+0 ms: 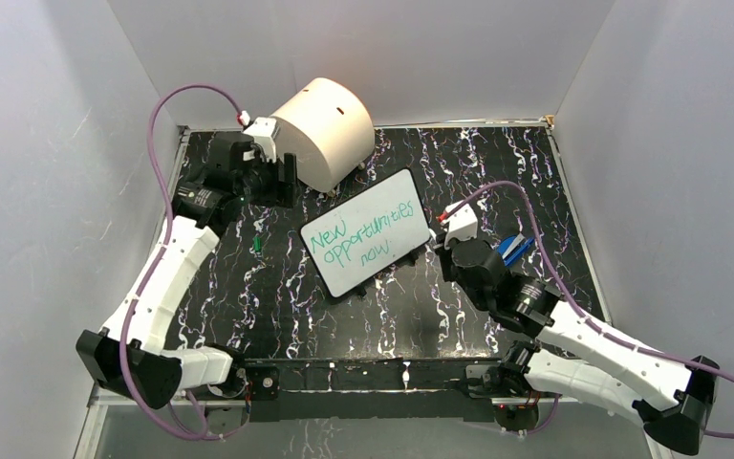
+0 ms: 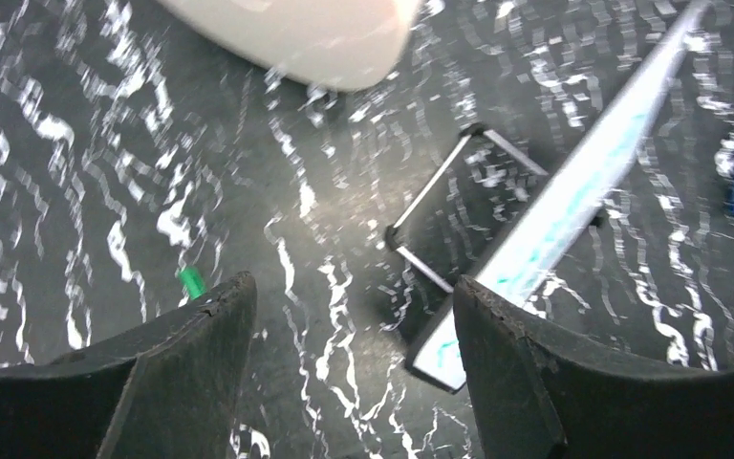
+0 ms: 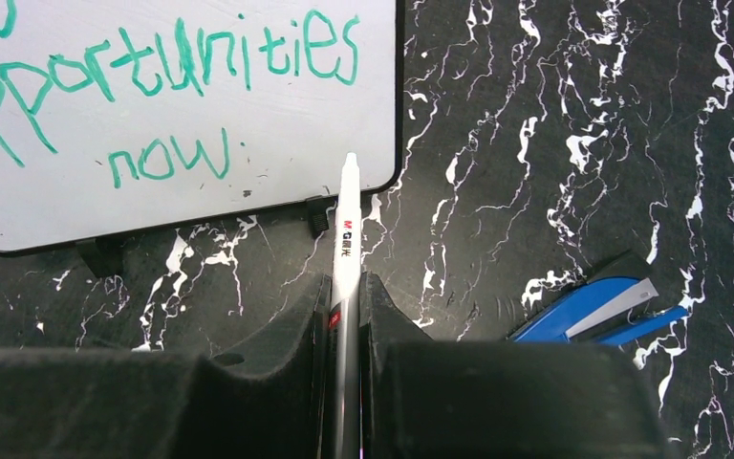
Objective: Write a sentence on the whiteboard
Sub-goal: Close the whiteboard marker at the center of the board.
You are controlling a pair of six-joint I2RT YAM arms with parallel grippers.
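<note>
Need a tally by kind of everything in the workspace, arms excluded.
whiteboard: 1
cream cylinder: 1
marker, clamped in the right gripper: 1
small green piece: 1
blue clip-like object: 1
Total: 5

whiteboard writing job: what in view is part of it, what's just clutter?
Job: whiteboard, green sentence, marker in right pincer, its small green cap.
Lying about: cream cylinder, blue stapler-like tool.
</note>
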